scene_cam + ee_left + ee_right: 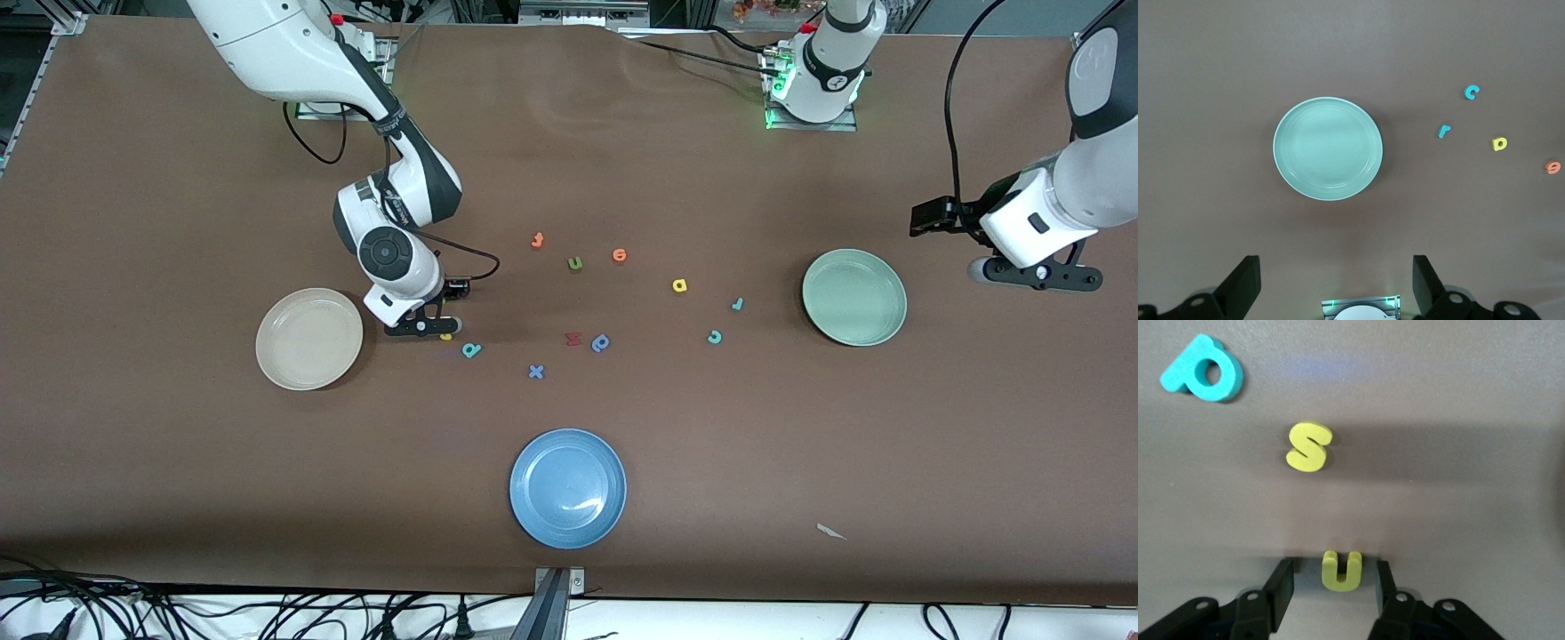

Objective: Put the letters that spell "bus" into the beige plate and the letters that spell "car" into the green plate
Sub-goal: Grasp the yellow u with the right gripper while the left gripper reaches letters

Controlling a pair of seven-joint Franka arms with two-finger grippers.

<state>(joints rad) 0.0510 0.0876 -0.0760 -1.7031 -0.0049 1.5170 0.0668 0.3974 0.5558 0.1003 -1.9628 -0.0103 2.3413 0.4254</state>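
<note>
My right gripper (1335,565) (424,329) is down at the table beside the beige plate (308,339). It is open, one finger on each side of the yellow "u" (1341,571), with a small gap on both sides. The yellow "s" (1309,446) (445,337) and the teal "b" (1203,377) (471,350) lie close by. The yellow "a" (679,285) (1499,143), teal "r" (737,304) (1444,131) and teal "c" (714,337) (1471,92) lie beside the empty green plate (853,297) (1328,149). My left gripper (1036,277) (1335,267) is moving, open and empty.
A green "u" (575,263), two orange letters (537,240) (620,255), a red letter (573,339), a darker blue letter (601,342) and a blue "x" (535,372) lie mid-table. A blue plate (567,488) sits nearest the front camera.
</note>
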